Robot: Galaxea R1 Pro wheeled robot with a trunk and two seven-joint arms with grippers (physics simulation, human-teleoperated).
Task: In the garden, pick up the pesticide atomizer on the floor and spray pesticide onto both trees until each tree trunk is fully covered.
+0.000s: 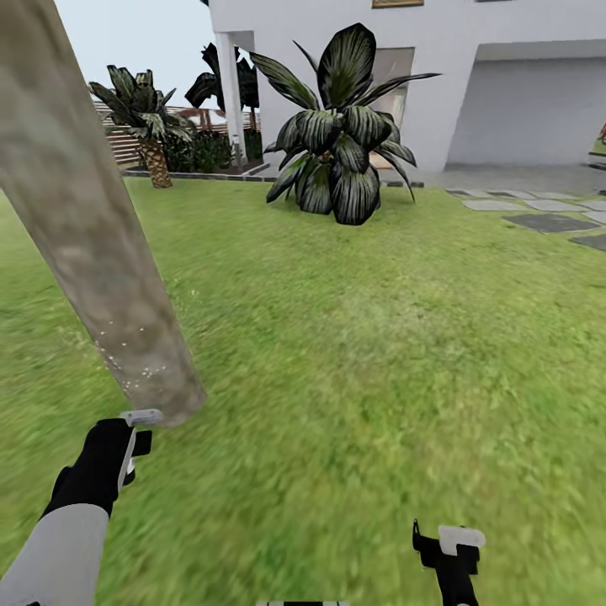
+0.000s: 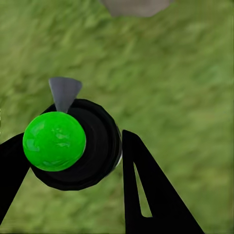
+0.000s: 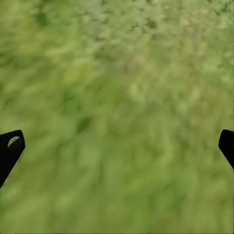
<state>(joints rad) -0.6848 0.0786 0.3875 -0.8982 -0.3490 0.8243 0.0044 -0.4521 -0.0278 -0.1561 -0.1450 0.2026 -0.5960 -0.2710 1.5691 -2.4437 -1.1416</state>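
Green cap, black body: pesticide atomizer (image 2: 73,146) clamped between fingers of left pincer (image 2: 73,161), grey nozzle pointing ahead over grass. In head view, left pincer (image 1: 126,442) low at left, nozzle tip just beside foot of tree trunk (image 1: 93,244), thick pale mottled bark leaning across upper left. Few whitish pesticide (image 1: 147,370) specks near trunk base; higher bark looks bare of them. Right pincer (image 1: 446,547) low at right, fingers (image 3: 9,146) wide apart over lawn (image 1: 353,337), holding nothing. Striped broad-leaved bush (image 1: 337,135) and white house (image 1: 471,76) well beyond, not targets.

Step in hand, judged: spraying this trunk. To do well: keep clamp firm, no slip of bottle; aim nozzle squarely at bark, not at grass beside it; start at base, sweep upward in slow passes; tilt wrist rather than shove closer, keeping the clear gap between nozzle and bark. Cover far side too, likely needing base move round trunk. Keep right arm tucked clear. Coverage looks early, mostly left to do; second tree untouched as far as visible.
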